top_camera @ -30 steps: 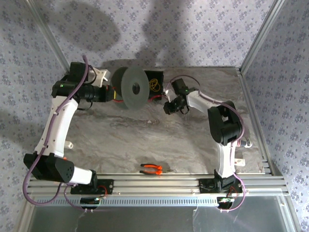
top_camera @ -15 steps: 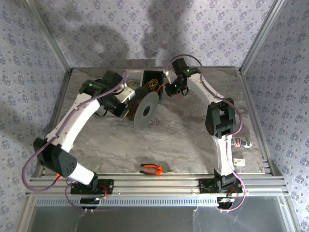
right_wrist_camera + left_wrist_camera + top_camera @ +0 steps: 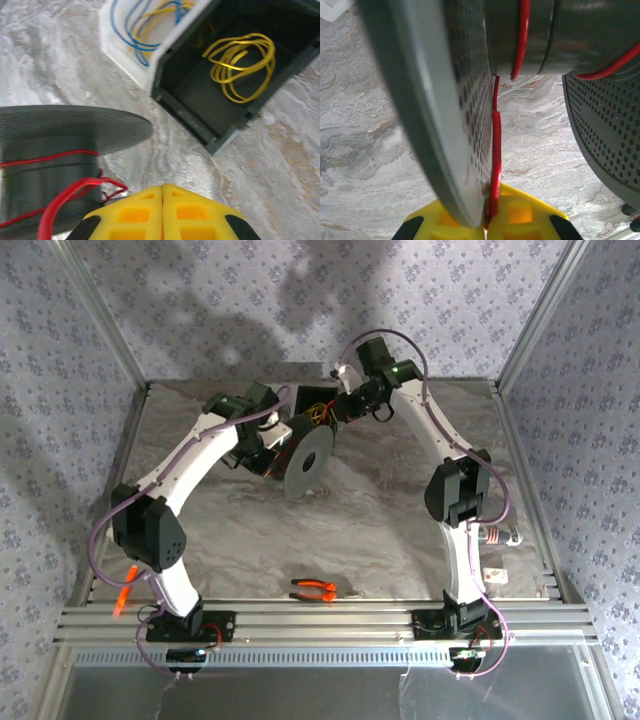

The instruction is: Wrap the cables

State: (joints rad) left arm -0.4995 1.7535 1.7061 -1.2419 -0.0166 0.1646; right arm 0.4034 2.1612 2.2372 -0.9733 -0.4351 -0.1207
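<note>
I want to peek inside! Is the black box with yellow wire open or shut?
Open. The black square box has no lid on, and the yellow wire loops lie inside in plain sight.

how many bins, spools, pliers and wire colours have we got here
bins: 2 (black bin, white bin)
spool: 1
pliers: 1
wire colours: 3 (red wire, yellow wire, blue wire)
total: 7
</note>
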